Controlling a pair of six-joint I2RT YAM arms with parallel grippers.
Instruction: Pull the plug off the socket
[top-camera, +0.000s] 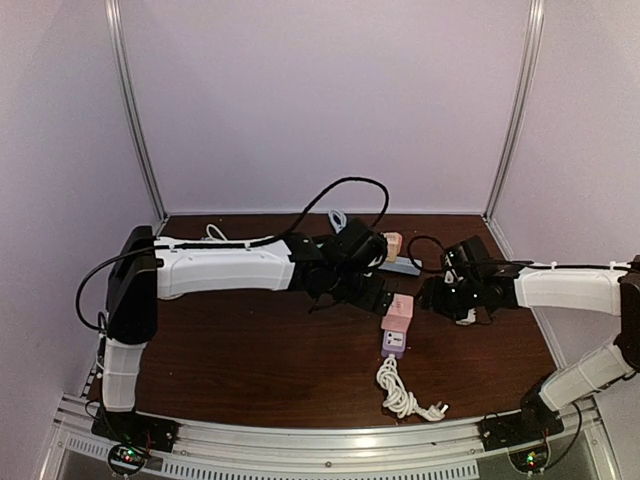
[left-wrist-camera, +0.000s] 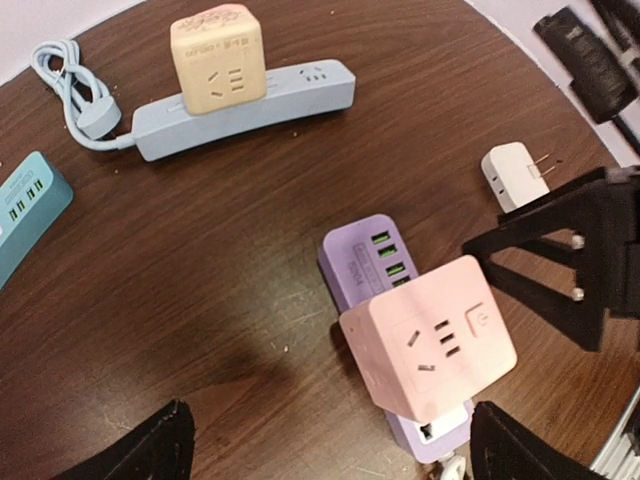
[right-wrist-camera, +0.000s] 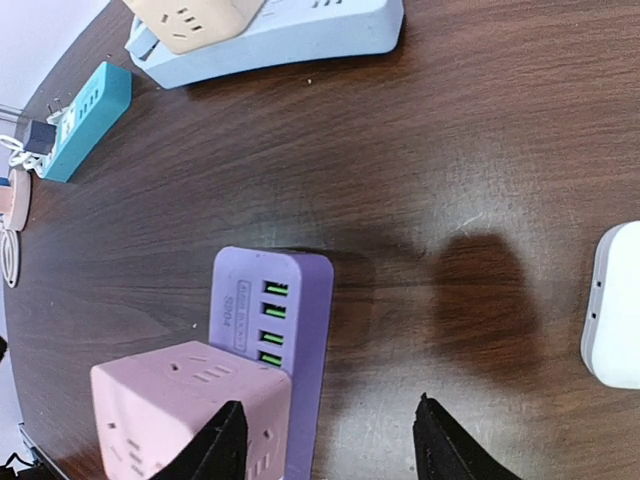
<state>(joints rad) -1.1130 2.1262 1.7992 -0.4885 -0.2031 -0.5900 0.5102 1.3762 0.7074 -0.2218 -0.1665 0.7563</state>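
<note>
both arms reach inward, left hand (left-wrist-camera: 330, 450) and right hand (right-wrist-camera: 335, 445) spread wide.

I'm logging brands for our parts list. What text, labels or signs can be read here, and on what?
No text can be quoted.
Purple power strip: boxed lettering beside the green ports, too blurred to read.
Yellow cube: faint print on top, unreadable.
Pink cube: a round button icon, no words.

We count three power strips: purple strip (left-wrist-camera: 350, 250), grey-blue strip (left-wrist-camera: 300, 95), teal strip (left-wrist-camera: 30, 205). Two cube plugs: pink cube (left-wrist-camera: 430, 345), yellow cube (left-wrist-camera: 215, 55). One white adapter (left-wrist-camera: 510, 175).
</note>
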